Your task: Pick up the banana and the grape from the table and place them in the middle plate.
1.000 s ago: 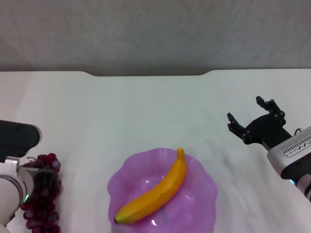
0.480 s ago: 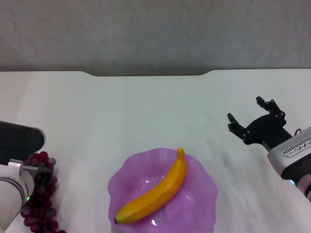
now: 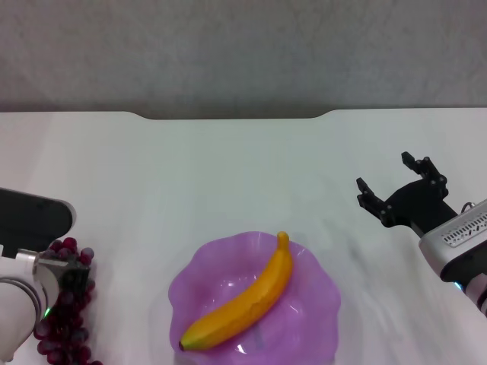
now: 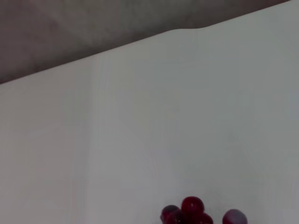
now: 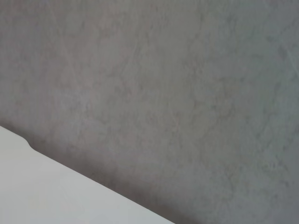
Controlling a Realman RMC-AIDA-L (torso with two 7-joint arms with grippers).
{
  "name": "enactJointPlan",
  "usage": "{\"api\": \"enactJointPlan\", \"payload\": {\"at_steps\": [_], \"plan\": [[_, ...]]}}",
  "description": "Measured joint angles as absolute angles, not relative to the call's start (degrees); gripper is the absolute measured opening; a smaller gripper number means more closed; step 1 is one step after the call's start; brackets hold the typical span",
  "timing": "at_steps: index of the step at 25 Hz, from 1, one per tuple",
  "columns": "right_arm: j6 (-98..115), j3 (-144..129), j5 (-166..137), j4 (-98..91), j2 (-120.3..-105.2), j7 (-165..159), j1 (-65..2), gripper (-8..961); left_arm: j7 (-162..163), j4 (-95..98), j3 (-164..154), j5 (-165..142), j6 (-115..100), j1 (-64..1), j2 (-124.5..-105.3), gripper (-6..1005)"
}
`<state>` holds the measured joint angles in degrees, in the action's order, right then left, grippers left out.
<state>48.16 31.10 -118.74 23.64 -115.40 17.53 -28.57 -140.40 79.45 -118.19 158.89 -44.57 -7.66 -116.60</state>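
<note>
Lying diagonally across the purple plate (image 3: 316,300), the banana (image 3: 245,304) rests with its stem tip at the far rim and its blunt end at the near rim. To the plate's left, my left gripper (image 3: 67,277) sits right over the bunch of grapes (image 3: 65,319) on the white table (image 3: 228,175); whether its fingers are spread or closed on the fruit I cannot tell. To the plate's right and a little farther back, my right gripper (image 3: 396,186) hangs above bare tabletop with its black fingers (image 3: 369,199) spread wide, holding nothing.
</note>
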Motion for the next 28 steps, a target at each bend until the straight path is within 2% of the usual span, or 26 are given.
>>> {"api": "enactJointPlan", "payload": {"at_steps": [8, 20, 28], "plan": [[48.1, 31.02, -118.74, 23.97, -115.4, 17.27, -28.47, 880, -143.72, 81.99, -115.8, 161.18, -41.07, -5.17, -116.54, 131], [47.9, 30.39, -118.67, 23.87, -115.4, 17.22, -28.41, 879, -146.26, 89.61, -112.6, 159.65, -32.16, 3.67, -116.35, 122], [47.92, 30.34, -118.32, 23.36, -115.4, 17.14, -28.27, 880, -152.3, 93.93, -110.51, 166.06, -21.79, 6.82, -115.87, 121]]}}
